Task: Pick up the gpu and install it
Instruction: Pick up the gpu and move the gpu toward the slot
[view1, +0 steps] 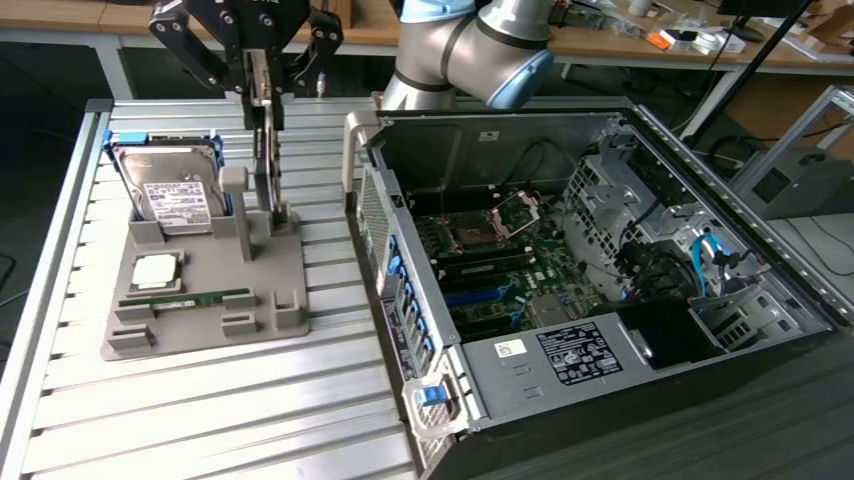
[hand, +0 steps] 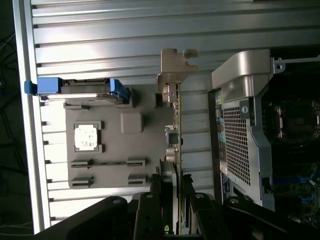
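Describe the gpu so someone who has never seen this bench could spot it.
Find the grey parts tray on the slatted table, at the exterior view's left of the open computer case. The gpu stands on edge over it, gripped by the end effector: a thin upright card, unlike the flat-lying memory stick.

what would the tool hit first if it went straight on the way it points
Probably the thin dark circuit card with the silvery bracket, in line with the tool; the grey holder tray lies beyond it.

The pincer (hand: 176, 184) grips the edge-on gpu (hand: 176, 117) at the grey holder (hand: 112, 172).
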